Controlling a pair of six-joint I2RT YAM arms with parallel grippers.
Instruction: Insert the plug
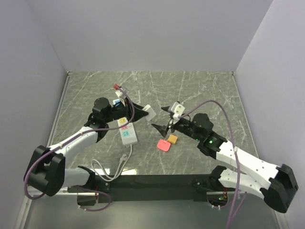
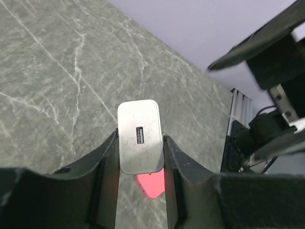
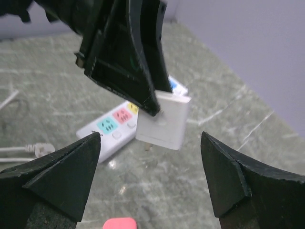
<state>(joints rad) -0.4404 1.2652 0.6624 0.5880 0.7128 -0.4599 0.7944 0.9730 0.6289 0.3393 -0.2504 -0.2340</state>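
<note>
Your left gripper (image 2: 140, 141) is clamped on the white plug (image 2: 139, 136), which is in the air near the power strip (image 1: 127, 131), and your right gripper (image 1: 160, 118) is spread wide and empty; the plug looks light, rigid and slick, so pinch its flat sides and keep the prongs free.

White plug (image 2: 139, 137) aloft beside power strip (image 1: 127, 130)

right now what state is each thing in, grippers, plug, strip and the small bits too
left gripper: shut on the white square plug adapter
white square plug adapter: gripped, lifted, a prong showing, not inserted
right gripper: open, empty, facing the adapter
white power strip with coloured sockets: lying flat, visible sockets empty
pink square pad: lying flat, untouched
small orange block: lying beside the pink pad, untouched
</note>
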